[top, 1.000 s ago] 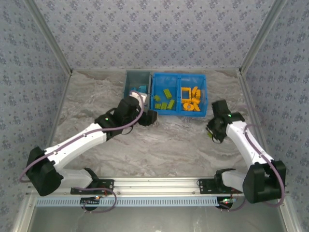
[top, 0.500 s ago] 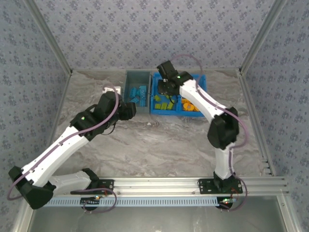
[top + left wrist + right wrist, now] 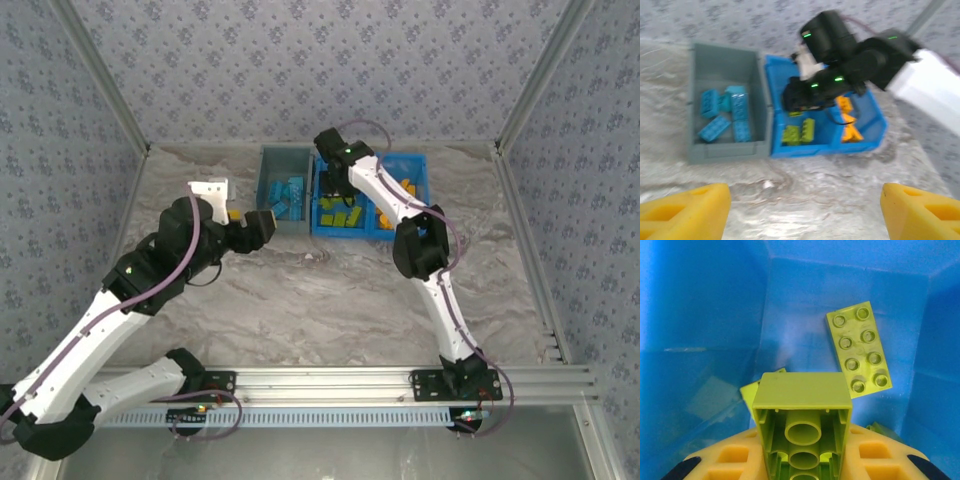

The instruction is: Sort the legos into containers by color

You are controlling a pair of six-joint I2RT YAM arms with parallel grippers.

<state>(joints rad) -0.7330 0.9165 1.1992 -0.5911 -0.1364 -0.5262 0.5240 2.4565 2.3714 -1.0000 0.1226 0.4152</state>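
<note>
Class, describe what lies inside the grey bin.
Blue bricks lie on the grey bin's floor; no other colour shows. Its near wall hides the floor strip behind it.

I can't read a single word, label, brand mark or number anywhere here. The studs on the flat lime green plate (image 3: pixel 858 350) lying inside the blue bin (image 3: pixel 700 300) are too blurred to show any raised lettering. The same goes for the lime green brick (image 3: pixel 801 390) just in front of that plate, whose hollow underside shows no legible mark.
</note>
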